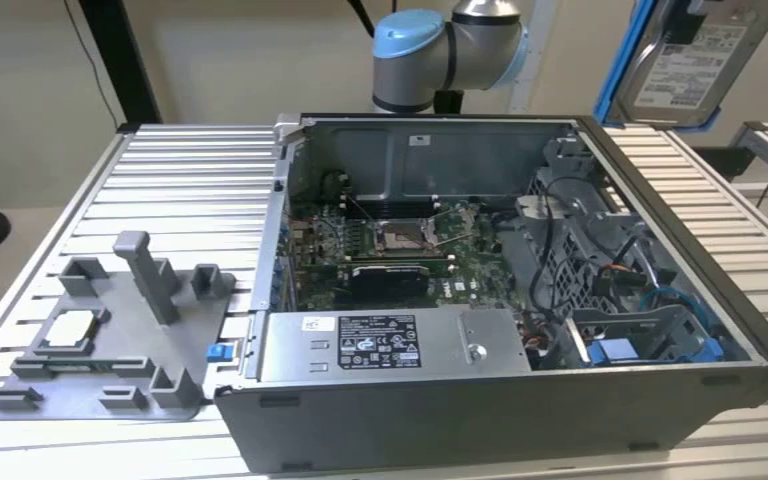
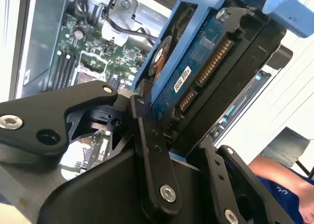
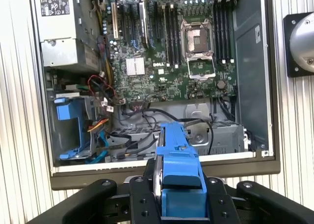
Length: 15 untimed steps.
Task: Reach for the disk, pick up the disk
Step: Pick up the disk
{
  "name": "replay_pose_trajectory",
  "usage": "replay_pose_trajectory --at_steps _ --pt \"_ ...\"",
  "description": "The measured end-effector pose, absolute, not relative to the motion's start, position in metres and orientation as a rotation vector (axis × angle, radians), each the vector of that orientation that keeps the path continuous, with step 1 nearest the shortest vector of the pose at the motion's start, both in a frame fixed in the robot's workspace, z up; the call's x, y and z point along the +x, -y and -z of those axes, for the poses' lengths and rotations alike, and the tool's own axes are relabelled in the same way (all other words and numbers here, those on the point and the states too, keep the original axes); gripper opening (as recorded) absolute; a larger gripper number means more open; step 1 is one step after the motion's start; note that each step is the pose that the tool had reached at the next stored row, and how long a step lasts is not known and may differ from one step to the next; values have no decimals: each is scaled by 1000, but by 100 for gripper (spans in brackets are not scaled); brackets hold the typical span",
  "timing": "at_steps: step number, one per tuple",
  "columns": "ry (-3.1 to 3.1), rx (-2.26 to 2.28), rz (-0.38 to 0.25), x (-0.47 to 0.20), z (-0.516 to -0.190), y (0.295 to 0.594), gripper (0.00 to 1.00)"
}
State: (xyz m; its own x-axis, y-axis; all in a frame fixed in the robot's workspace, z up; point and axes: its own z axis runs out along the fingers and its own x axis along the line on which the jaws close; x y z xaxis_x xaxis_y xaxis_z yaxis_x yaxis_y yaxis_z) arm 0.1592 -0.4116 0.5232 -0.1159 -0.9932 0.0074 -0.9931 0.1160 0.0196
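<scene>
I'm holding the disk [image 1: 682, 62] up in the air above the open case [image 1: 518, 300], well clear of it, at the exterior view's upper right. In both wrist views the gripper [image 3: 180, 204] is clamping its fingers [image 2: 152, 155] on the disk's blue frame, one each side.

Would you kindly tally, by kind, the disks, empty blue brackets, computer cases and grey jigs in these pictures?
disk: 1
bracket: 1
case: 1
jig: 1
Total: 4
</scene>
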Motion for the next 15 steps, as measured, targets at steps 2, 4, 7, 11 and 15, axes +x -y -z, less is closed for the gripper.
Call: replay_pose_trajectory --at_steps 2,4,7,11,15 --pt "2333 2076 15 160 -523 413 0" --pt "2333 2076 15 161 -523 414 0" --pt "2333 2076 15 162 -523 415 0" --pt "2333 2076 14 164 -523 417 0" --pt "2332 2076 14 165 -523 420 0"
